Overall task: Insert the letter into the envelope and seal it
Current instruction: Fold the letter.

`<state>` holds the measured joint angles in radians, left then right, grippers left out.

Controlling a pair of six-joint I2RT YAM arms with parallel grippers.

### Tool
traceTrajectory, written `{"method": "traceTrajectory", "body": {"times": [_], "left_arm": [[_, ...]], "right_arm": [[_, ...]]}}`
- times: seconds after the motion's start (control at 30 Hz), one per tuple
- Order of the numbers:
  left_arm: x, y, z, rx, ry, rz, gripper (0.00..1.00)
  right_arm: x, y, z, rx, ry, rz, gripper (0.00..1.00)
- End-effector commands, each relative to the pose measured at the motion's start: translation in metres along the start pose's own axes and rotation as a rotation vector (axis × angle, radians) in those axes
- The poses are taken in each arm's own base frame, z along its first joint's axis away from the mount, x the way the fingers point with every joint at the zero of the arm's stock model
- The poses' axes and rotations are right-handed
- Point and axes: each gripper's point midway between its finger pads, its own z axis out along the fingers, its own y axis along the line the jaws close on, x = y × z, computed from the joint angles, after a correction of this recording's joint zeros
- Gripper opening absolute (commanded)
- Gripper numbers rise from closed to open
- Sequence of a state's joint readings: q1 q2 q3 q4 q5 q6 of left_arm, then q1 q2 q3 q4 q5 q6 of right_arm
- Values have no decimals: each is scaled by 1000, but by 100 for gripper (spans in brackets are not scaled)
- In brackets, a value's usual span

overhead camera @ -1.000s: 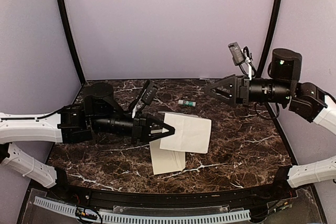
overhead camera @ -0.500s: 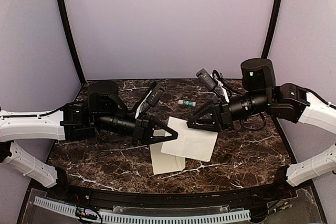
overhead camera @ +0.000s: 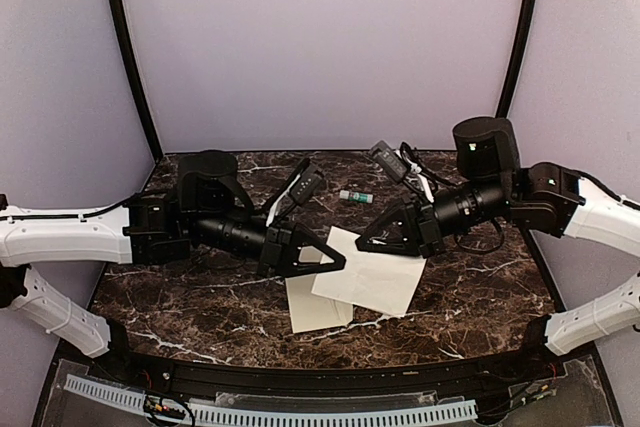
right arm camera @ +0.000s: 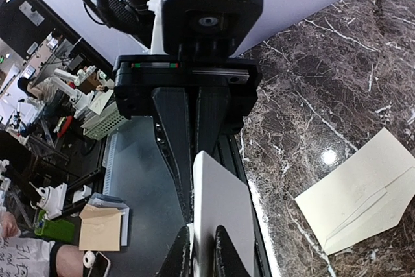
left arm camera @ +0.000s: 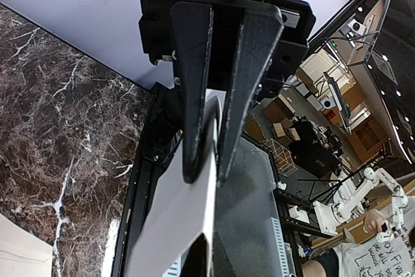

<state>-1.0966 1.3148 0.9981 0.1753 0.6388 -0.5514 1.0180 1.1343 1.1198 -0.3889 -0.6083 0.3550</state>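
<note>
Left fingers (overhead camera: 338, 263) are clamped on the letter's (overhead camera: 378, 282) left edge and right fingers (overhead camera: 364, 245) are pinched on its far edge. Seen from above, the letter overlaps the envelope (overhead camera: 312, 309), which lies flat on the marble surface (overhead camera: 480, 277).

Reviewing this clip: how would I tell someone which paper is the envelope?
On the dark marble table, look at the front centre, between the two arms. The envelope is the smaller cream piece lying flat there. The letter, the wider sheet overlapping it from above, is gripped by the left gripper and the right gripper.
</note>
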Motion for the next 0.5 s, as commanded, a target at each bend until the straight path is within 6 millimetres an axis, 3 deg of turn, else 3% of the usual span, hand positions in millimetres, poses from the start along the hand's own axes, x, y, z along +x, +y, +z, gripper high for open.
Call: {"method": "traceTrajectory", "body": {"times": [0.0,0.07,0.17,0.27,0.33,0.47], "left_arm": [[-11,-7,-4,10,-19,37,0],[-10,-6,-4,7,-19,35,0],[-10,-5,-5,4,-20,34,1],[-15,-1,-9,-32,-38,35,33],[-19,1,-16,-64,-58,35,47],[-27,5,-37,-130,-113,38,60]], "right_arm": [[-8,8,1,-27,-26,-27,7],[-7,6,1,-20,-26,-25,1],[-6,4,1,-6,-28,-25,0],[-6,1,1,8,-36,-26,0],[-6,-1,1,14,-35,-23,0],[-6,0,2,6,-30,-21,0]]}}
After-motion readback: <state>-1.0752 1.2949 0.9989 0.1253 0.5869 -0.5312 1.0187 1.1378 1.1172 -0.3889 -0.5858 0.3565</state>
